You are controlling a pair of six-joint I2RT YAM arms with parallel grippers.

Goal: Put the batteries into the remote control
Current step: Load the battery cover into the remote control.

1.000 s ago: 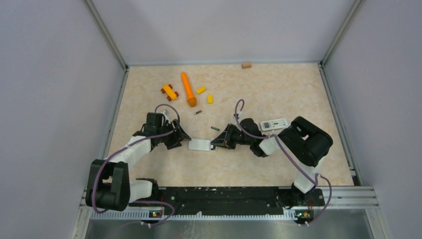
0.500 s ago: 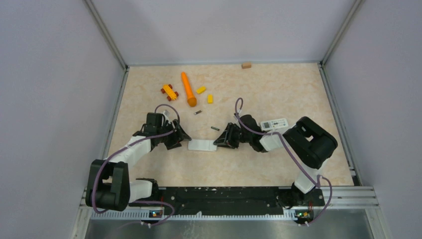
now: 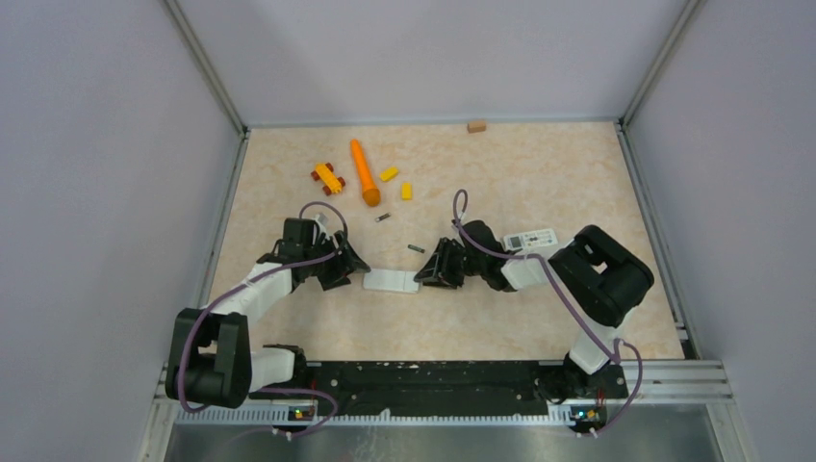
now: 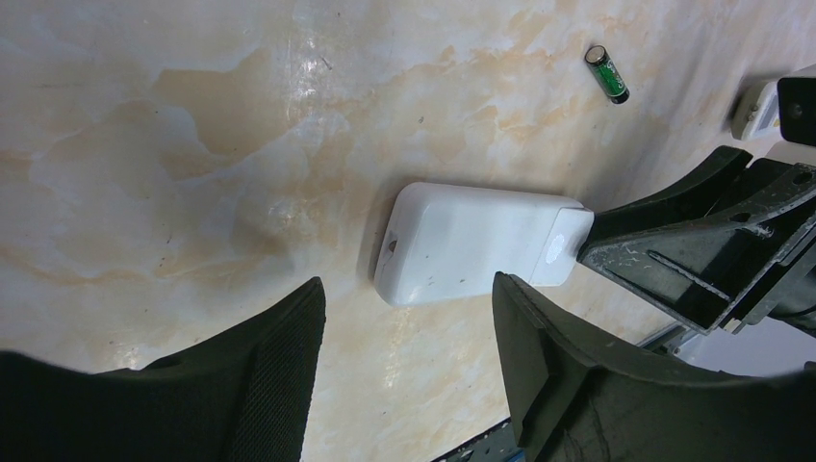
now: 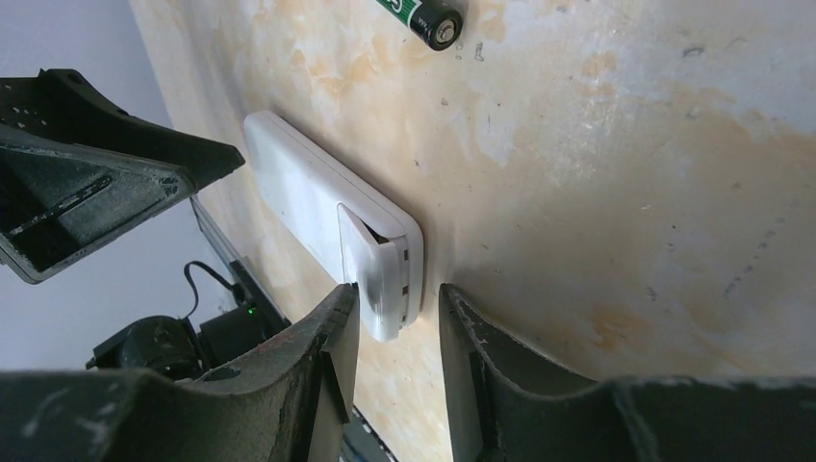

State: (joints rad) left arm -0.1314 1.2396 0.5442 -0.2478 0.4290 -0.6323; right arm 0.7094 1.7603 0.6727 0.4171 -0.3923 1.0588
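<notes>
A white remote control [image 3: 390, 280] lies face down between my two grippers. In the right wrist view the remote control [image 5: 318, 207] has its back cover [image 5: 377, 258] slightly lifted at the near end. My right gripper [image 5: 398, 300] is open, its tips either side of that end with a gap showing. My left gripper [image 4: 409, 294] is open, just short of the remote control [image 4: 471, 241], touching nothing. One of the batteries [image 3: 416, 249] lies just behind the remote, seen as a dark battery [image 4: 607, 74] and battery [image 5: 428, 17] in the wrist views. Another battery [image 3: 382, 218] lies further back.
A second white remote [image 3: 531, 240] with a small display lies by the right arm. At the back left are an orange carrot [image 3: 364, 173], two yellow blocks [image 3: 389, 174], [image 3: 406, 191] and a yellow toy car [image 3: 327, 177]. A wooden block [image 3: 476, 125] sits at the far wall.
My right gripper has opened and drawn back slightly to the right from the remote's end. The left arm and the remote have not moved.
</notes>
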